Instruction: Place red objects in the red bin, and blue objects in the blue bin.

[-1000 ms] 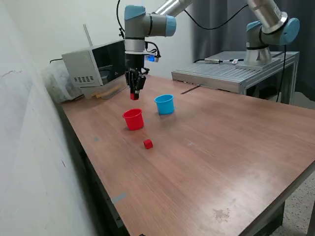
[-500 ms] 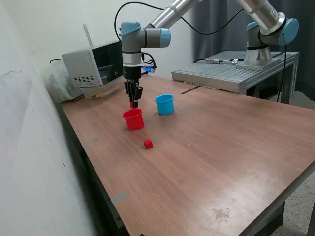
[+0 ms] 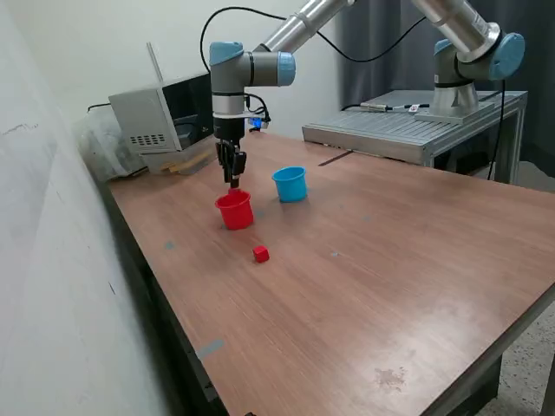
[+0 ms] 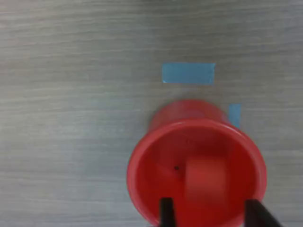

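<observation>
The red bin (image 3: pixel 234 210) is a small red cup standing on the wooden table, with the light blue bin (image 3: pixel 290 184) to the exterior view's right of it. My gripper (image 3: pixel 232 179) hangs just above the red bin's mouth. In the wrist view its fingertips (image 4: pixel 165 209) stand apart over the red bin (image 4: pixel 156 156). A blurred red cube (image 4: pixel 206 184) shows over the cup, held between the fingers. A second red cube (image 3: pixel 260 253) lies on the table in front of the red bin. The blue objects are out of view.
A grey box-shaped appliance (image 3: pixel 165 117) sits at the table's back corner behind the arm. A second arm (image 3: pixel 473 52) stands on a metal platform (image 3: pixel 408 130) at the back right. Blue tape patches (image 4: pixel 188 74) mark the tabletop beside the red cup.
The gripper came down and toward the exterior view's left until it was over the red bin, carrying a red cube. The cube now shows over the cup, still held between the fingers.
</observation>
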